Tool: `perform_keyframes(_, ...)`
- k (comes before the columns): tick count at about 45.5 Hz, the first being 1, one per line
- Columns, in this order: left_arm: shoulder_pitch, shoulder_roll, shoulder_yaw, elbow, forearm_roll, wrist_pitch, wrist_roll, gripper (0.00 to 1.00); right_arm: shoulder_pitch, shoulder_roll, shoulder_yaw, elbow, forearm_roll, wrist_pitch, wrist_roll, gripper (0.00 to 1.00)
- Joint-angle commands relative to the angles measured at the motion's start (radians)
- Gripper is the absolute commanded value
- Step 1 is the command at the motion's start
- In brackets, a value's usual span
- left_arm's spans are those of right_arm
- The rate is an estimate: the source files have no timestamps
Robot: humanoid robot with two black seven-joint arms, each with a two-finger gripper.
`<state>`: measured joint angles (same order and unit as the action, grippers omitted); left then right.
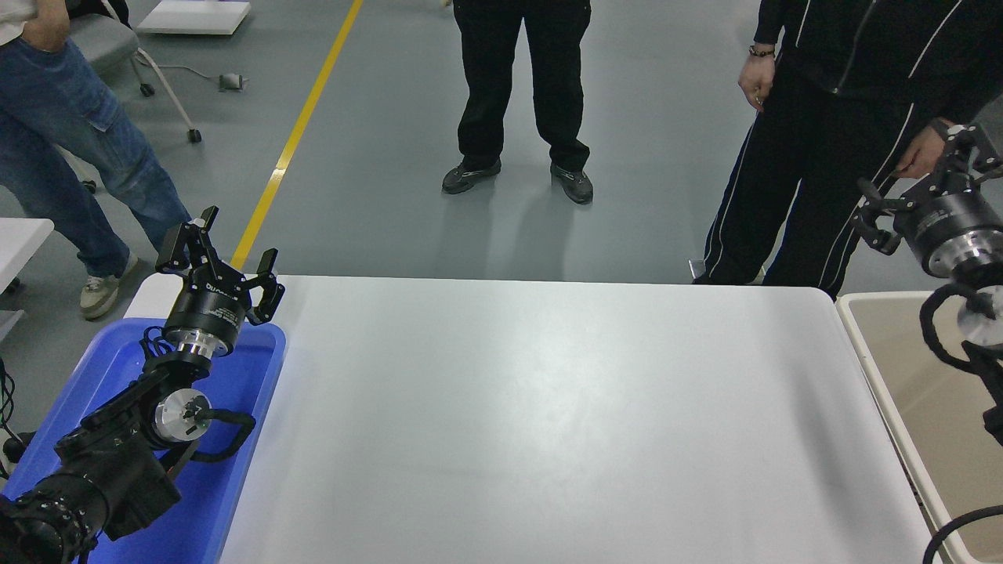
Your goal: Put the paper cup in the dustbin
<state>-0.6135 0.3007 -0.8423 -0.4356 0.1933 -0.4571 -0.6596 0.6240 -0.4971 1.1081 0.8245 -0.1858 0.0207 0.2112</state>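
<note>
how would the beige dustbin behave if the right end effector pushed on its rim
The dustbin looks like thin, smooth plastic, so it is probably light for its size and would likely slide rather than resist. Its broad rectangular shape suggests it would not tip easily. The rounded rim may flex slightly under a push.
</note>
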Motion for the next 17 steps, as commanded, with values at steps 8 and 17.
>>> perform_keyframes(8,0.0,0.0,0.0,0.0,0.0,0.0,0.0,1.0,-0.038,0.049,-0.001,0.01,-0.006,0.004,0.051,0.99)
perform_keyframes(17,0.0,0.0,0.0,0.0,0.0,0.0,0.0,1.0,-0.038,0.048,-0.004,0.008,-0.007,0.004,0.051,1.0)
